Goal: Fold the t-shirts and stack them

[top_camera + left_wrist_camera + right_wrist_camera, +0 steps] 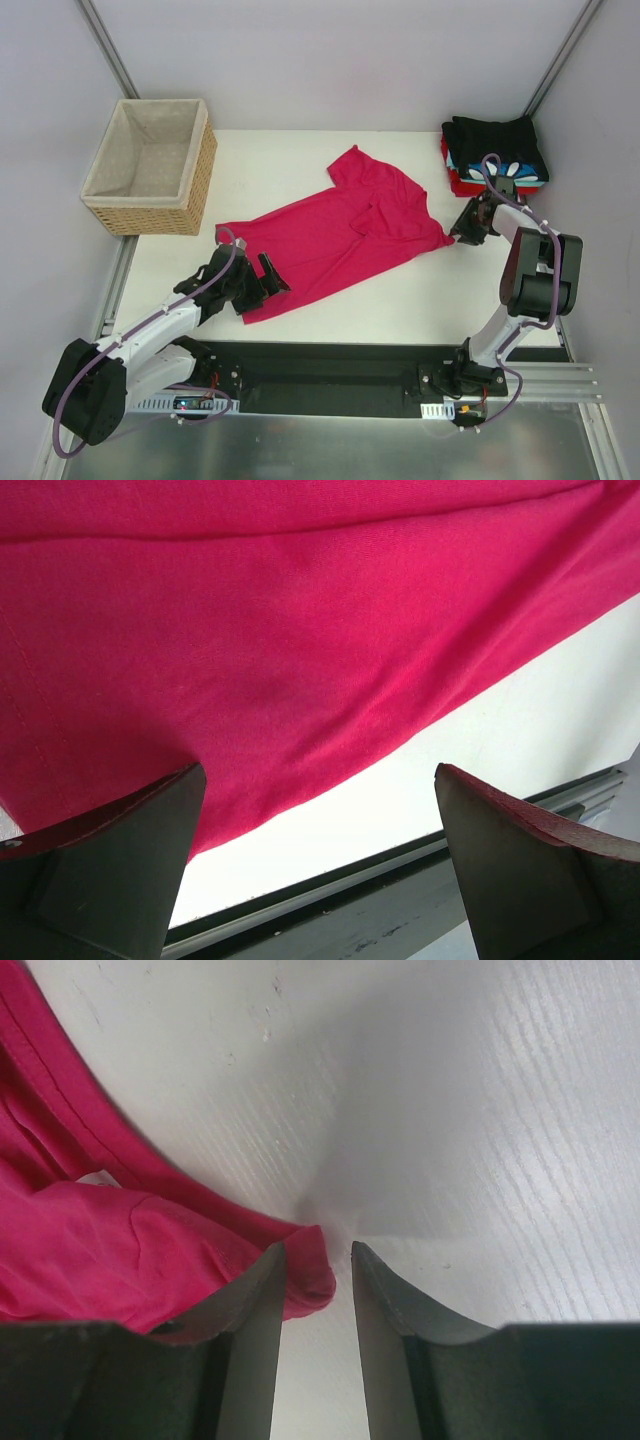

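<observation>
Across the white table [300, 160] lies the soft, rumpled crimson tee [340, 235]; our left gripper [262, 288] gapes over its smooth hem, our right gripper [318, 1250] stands narrowly parted around a sleeve tip, seemingly unpinched.

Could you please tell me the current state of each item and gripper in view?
Crimson-pink cloth t-shirt: unfolded, lying rumpled on the table.
Stack of black, patterned and red shirts: folded, piled at the far right corner.
Woven wicker basket: upright, nothing visible inside.
Left gripper: wide open at the t-shirt's near edge.
Right gripper: narrowly open at a t-shirt corner, not clamped.
</observation>
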Motion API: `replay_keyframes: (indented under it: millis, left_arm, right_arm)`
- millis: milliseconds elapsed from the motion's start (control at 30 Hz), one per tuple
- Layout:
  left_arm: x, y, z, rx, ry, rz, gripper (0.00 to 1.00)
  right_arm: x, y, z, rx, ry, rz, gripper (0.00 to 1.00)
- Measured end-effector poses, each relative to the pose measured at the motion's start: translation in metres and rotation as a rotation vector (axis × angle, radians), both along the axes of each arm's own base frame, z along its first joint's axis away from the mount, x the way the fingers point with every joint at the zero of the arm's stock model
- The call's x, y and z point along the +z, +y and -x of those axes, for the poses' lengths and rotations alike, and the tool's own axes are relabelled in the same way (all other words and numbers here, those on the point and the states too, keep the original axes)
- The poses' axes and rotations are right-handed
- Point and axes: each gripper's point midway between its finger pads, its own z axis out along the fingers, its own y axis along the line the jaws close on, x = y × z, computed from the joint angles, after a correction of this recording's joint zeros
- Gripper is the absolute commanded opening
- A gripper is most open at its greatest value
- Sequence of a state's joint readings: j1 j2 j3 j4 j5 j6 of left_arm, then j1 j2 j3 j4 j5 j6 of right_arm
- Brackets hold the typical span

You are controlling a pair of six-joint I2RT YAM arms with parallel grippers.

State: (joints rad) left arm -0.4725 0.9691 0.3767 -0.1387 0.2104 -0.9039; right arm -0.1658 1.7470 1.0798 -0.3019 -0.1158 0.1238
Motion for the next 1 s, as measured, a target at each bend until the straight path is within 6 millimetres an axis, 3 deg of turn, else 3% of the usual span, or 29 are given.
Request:
replay_keyframes:
  millis: [767,933,967,1000]
  left_arm:
    - [0.000,0.000,0.000,-0.001,0.000,-0.001,0.99]
    - [0.003,0.000,-0.001,-0.001,-0.014,0.006,0.99]
    - [0.004,-0.001,-0.001,-0.002,-0.018,0.008,0.99]
    - [0.005,-0.001,-0.001,-0.002,-0.021,0.010,0.99]
  right_arm:
    - [-0.004,0.013,0.004,0.018,0.014,-0.007,0.33]
    - [-0.004,0.015,0.007,0.018,0.016,-0.006,0.17]
    - [-0.004,0.015,0.007,0.016,0.017,-0.006,0.12]
    - [-0.003,0.015,0.008,0.015,0.018,-0.006,0.01]
